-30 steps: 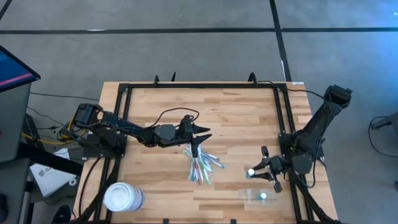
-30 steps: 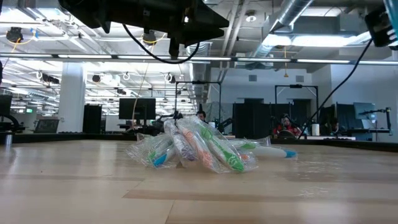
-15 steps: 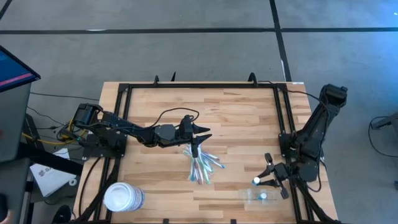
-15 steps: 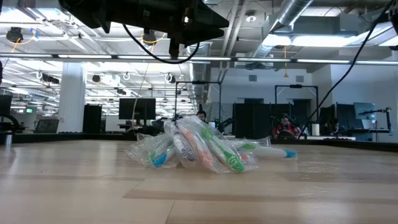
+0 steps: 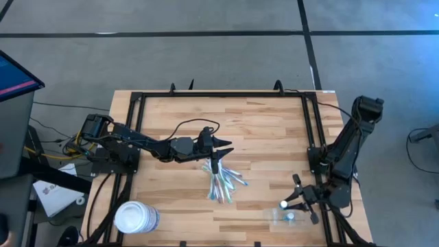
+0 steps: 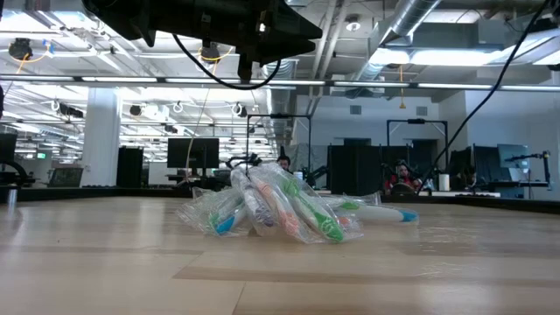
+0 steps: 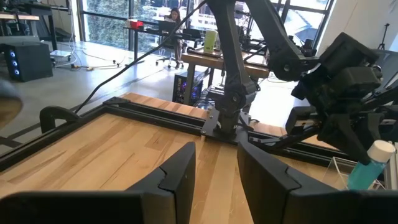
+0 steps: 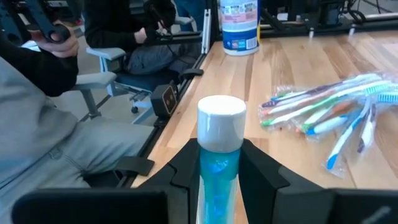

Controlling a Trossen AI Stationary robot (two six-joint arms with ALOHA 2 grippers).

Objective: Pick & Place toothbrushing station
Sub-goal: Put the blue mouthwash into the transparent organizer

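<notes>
A blue bottle [image 8: 221, 155] with a white cap is being gripped in the right hand [image 5: 296, 200], just beside the clear toothbrushing station [image 5: 282, 216] at the bench's near right. It is probably best lowered upright, squarely. The left hand [image 5: 216, 161], part-open and empty, is being held above the toothbrushes [image 5: 223, 182].

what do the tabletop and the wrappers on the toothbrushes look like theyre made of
The tabletop looks like pale butcher-block wood with a smooth satin finish: narrow planks and grain lines show. The wrappers on the toothbrushes seem to be thin clear plastic film: crinkled, glinting, with the coloured handles visible through them.
</notes>
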